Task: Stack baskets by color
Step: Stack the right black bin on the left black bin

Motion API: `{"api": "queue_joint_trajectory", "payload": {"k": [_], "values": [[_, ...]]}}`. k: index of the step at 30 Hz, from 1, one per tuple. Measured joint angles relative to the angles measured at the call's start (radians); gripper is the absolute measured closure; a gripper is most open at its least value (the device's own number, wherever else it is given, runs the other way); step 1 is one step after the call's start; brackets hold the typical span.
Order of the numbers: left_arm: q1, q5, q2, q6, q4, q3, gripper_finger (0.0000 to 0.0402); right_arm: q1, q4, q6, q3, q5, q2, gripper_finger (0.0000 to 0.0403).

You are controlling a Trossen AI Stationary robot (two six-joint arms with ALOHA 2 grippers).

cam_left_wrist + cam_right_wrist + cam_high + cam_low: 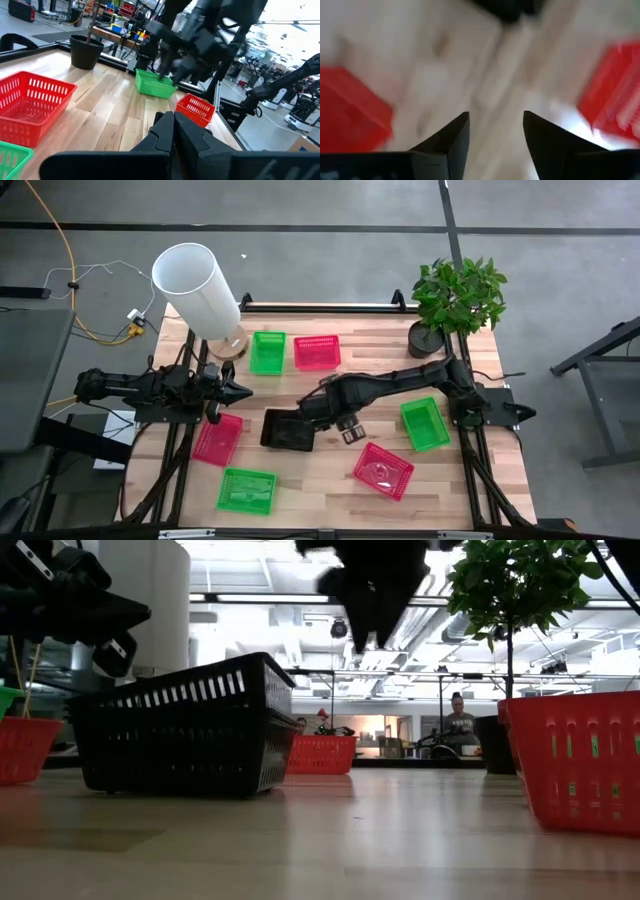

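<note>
Right gripper (350, 432) wide, empty; left gripper (243, 391) shut; baskets: three green (267, 352), three pink (317, 351), black stack (288, 429).

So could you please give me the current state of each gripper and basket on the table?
Right gripper: open, empty, above the table beside the black basket.
Left gripper: shut, empty, waiting at the left.
Black basket: upright on the table.
Green baskets: three, apart, unstacked.
Pink baskets: three, apart, unstacked.

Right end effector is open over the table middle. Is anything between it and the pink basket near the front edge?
Nothing visible. The right end effector hangs open above bare wood, the black basket lies on its other side, and the pink basket sits clear on the table.
</note>
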Motion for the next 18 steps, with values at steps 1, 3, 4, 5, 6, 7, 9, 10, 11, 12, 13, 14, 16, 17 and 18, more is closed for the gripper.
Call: {"api": "queue_joint_trajectory", "payload": {"k": [1,3,4,5,6,7,9,10,11,12,13,14,16,17,18], "values": [[0.000,0.000,0.000,0.000,0.000,0.000,0.0401,0.004,0.037,-0.012,0.000,-0.019,0.000,0.0244],[0.000,0.000,0.000,0.000,0.000,0.000,0.0401,0.013,0.095,-0.021,0.000,-0.048,0.000,0.0273],[0.000,0.000,0.000,0.000,0.000,0.000,0.0401,0.018,0.107,-0.021,0.000,-0.057,0.000,0.0292],[0.000,0.000,0.000,0.000,0.000,0.000,0.0401,0.023,0.109,-0.021,0.000,-0.064,0.000,0.0316],[0.000,0.000,0.000,0.000,0.000,0.000,0.0401,0.027,0.107,-0.021,0.000,-0.068,0.000,0.0342],[0.000,0.000,0.000,0.000,0.000,0.000,0.0401,0.031,0.106,-0.019,0.000,-0.069,0.000,0.0369],[0.000,0.000,0.000,0.000,0.000,0.000,0.0401,0.041,0.114,-0.010,0.000,-0.069,0.000,0.0392],[0.000,0.000,0.000,0.000,0.000,0.000,0.0401,0.045,0.127,0.005,0.000,-0.064,0.000,0.0390],[0.000,0.000,0.000,0.000,0.000,0.000,0.0401,0.048,0.151,0.013,-0.006,-0.059,0.000,0.0389],[0.000,0.000,0.000,0.000,0.000,0.000,0.0401,0.049,0.185,0.018,-0.024,-0.057,-0.003,0.0392],[0.000,0.000,0.000,0.000,0.000,0.000,0.0401,0.051,0.219,0.023,-0.056,-0.057,-0.014,0.0397],[0.000,0.000,0.000,0.000,0.000,0.000,0.0401,0.053,0.249,0.028,-0.097,-0.056,-0.024,0.0400],[0.000,0.000,0.000,0.000,0.000,0.000,0.0401,0.055,0.342,0.045,-0.194,-0.051,-0.058,0.0399],[0.000,0.000,0.000,0.000,0.000,0.000,0.0401,0.055,0.395,0.059,-0.250,-0.047,-0.077,0.0401],[0.000,0.000,0.000,0.000,0.000,0.000,0.0401,0.055,0.456,0.073,-0.308,-0.047,-0.102,0.0401]]}}
